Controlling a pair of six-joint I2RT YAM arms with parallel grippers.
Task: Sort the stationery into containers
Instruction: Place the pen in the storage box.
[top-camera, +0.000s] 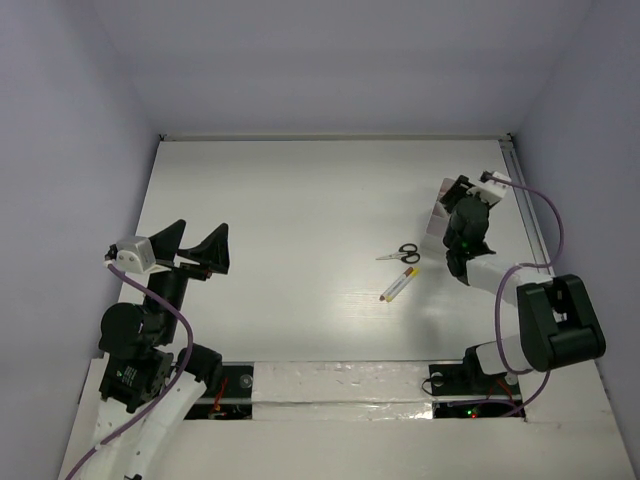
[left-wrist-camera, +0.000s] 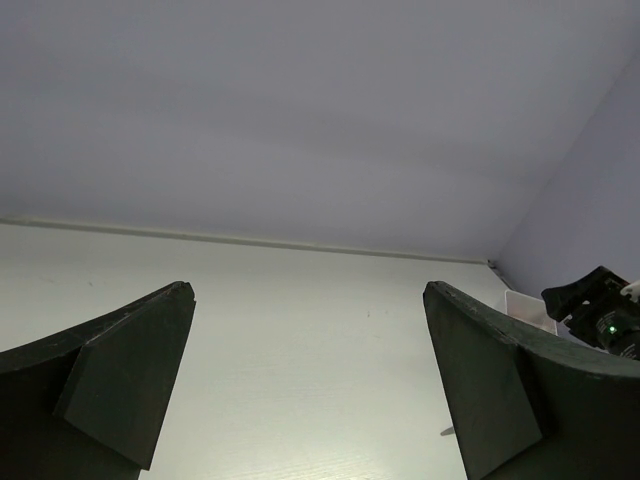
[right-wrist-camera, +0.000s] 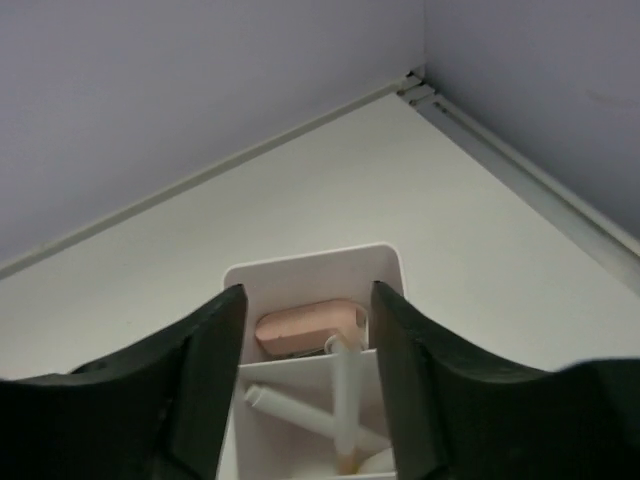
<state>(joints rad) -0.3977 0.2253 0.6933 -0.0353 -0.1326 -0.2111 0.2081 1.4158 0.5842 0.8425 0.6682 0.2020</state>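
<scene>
right fingers (right-wrist-camera: 205, 370): half parted, one on each side above the container mouth; they hold nothing, and there is a gap between each pad and the pen under them
right gripper (right-wrist-camera: 308, 300): it hangs just over the container, at the far right part of the table, pointing down into it
upright pen (right-wrist-camera: 347, 400): white, with an orange-yellow end at the bottom; it stands tilted inside the container, between the two fingers but apart from both, so i judge it as let go
second pen (right-wrist-camera: 290, 410): white, lies across the same compartment, crossing the upright one and seeming to touch it
container (right-wrist-camera: 310, 258): small white box with a rounded pink item (right-wrist-camera: 305, 328) in its far compartment; in the top view it is mostly hidden behind the right arm
left fingers (left-wrist-camera: 120, 380): spread wide, nothing between them, nothing touched
left gripper (top-camera: 200, 238): it hovers above the left side of the table (top-camera: 300, 190), well apart from every item
scissors (top-camera: 400, 254): small, with black handles, lying flat on the table right of the middle, not sorted yet
pen on the table (top-camera: 399, 285): white with yellow ends, just beside the scissors on the near side; it may be two thin items lying together, i cannot tell
done: at least two pens are in the container
left: the scissors and the pen on the table; only one container is visible, so i cannot say where the scissors belong
progress: in my judgement about half, maybe a little more
</scene>
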